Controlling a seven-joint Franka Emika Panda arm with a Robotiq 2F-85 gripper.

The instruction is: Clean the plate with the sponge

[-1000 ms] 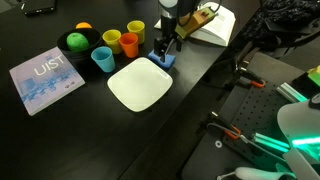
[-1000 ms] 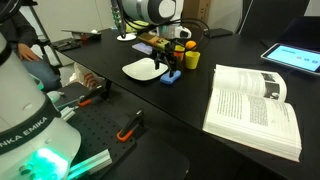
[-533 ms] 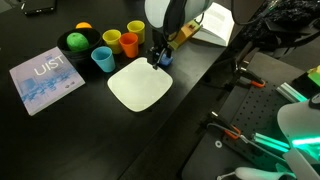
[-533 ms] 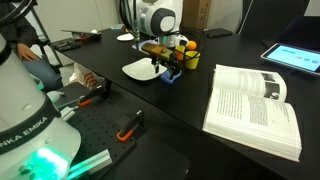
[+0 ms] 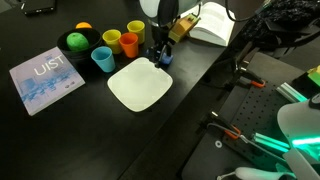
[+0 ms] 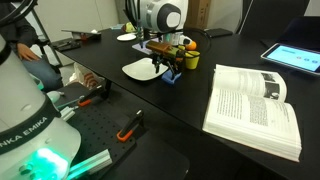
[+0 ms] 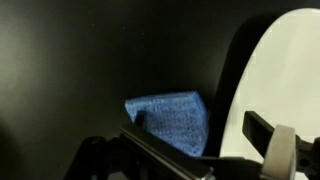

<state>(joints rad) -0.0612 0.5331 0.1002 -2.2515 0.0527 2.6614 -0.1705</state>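
Note:
The white square plate point(image 5: 138, 87) lies on the black table and shows in both exterior views point(image 6: 140, 69); its edge fills the right of the wrist view point(image 7: 285, 60). The blue sponge point(image 7: 168, 122) lies on the table just off the plate's corner, and shows in both exterior views point(image 5: 167, 63) point(image 6: 172, 77). My gripper point(image 5: 160, 55) point(image 6: 165, 68) is low over the sponge with its fingers spread. In the wrist view the gripper point(image 7: 185, 145) is open, one finger on the plate side of the sponge. The sponge is partly hidden by the fingers.
Several cups stand behind the plate: a light blue cup point(image 5: 102, 59), an orange cup point(image 5: 129, 43), a yellow cup point(image 5: 135, 30). A black bowl point(image 5: 75, 42) and a pale blue booklet point(image 5: 45, 79) lie further off. An open book point(image 6: 255, 105) lies near the table edge.
The arm has shifted a little toward the plate's corner and come lower around the sponge. The sponge and plate have stayed in place.

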